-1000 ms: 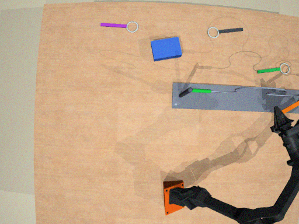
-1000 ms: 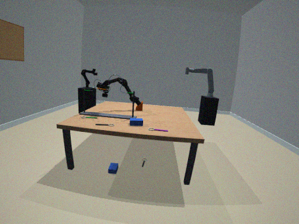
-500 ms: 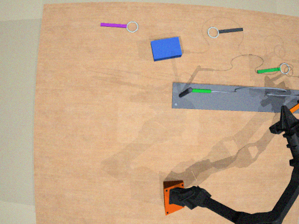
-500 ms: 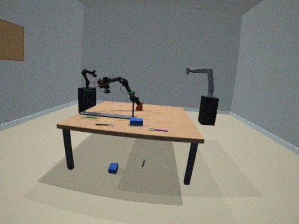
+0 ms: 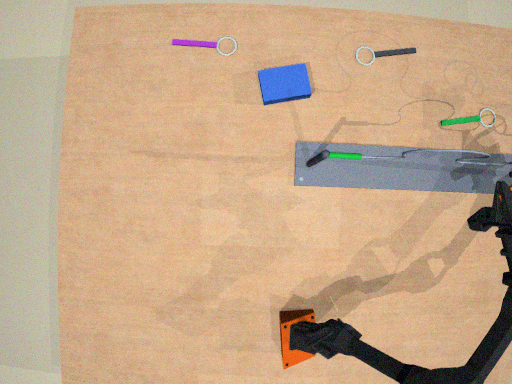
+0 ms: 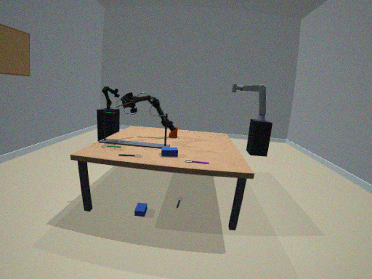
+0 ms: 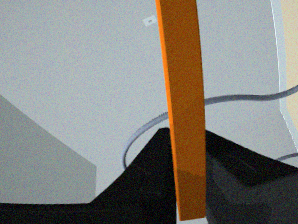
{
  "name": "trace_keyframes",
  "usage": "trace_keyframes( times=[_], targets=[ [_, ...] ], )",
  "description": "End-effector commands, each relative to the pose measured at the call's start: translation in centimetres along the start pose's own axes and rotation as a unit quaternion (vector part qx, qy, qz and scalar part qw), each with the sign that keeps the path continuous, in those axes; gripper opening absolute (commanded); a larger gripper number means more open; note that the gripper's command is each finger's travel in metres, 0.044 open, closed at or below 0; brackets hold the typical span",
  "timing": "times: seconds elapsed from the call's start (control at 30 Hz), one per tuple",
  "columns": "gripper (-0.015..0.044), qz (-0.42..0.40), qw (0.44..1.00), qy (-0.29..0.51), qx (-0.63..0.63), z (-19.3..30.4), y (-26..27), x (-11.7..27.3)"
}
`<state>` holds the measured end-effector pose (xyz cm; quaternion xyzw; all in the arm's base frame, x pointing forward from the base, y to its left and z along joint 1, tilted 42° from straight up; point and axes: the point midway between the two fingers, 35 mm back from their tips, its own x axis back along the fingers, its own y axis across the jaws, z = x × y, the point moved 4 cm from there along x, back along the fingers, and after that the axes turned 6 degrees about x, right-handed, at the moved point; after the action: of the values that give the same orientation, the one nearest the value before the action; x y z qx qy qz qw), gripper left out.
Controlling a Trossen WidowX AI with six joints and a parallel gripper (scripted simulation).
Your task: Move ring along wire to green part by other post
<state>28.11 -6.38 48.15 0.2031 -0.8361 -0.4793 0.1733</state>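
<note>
The orange handle (image 7: 186,65) (image 6: 127,104) is held between the fingers of my gripper (image 7: 176,136), which is shut on it. The gripper is high above the base plate (image 5: 350,175) (image 6: 132,144), at the right edge of the top view. The grey wire (image 7: 240,98) (image 5: 382,157) curves behind the handle and the fingers in the wrist view. The ring is not clearly visible; whether the wire runs through it cannot be told. One green part (image 5: 345,155) (image 6: 162,115) adjoins a dark post (image 5: 317,158) (image 6: 166,131). The other green part (image 6: 110,112) is at the far left post.
A blue block (image 5: 285,83) (image 6: 169,152) lies beyond the plate. Loose rings with a purple handle (image 5: 194,43), a dark handle (image 5: 395,52) and a green handle (image 5: 460,121) lie on the table. My arm's orange base (image 5: 298,345) stands on the opposite side of the plate.
</note>
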Motion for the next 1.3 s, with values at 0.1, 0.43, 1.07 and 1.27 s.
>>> trace_keyframes(
  times=[0.1,0.43,1.07,1.27],
  targets=[
    [-0.0150,0.003,1.000,0.002,0.007,-0.2,0.6,0.0],
    [-0.0150,0.036,0.997,0.008,0.068,-0.2,0.2,0.1],
    [-0.0150,0.137,0.958,0.025,0.252,-0.8,-1.8,0.6],
    [-0.0150,0.170,0.935,0.030,0.311,-1.1,-2.5,0.8]
  ],
)
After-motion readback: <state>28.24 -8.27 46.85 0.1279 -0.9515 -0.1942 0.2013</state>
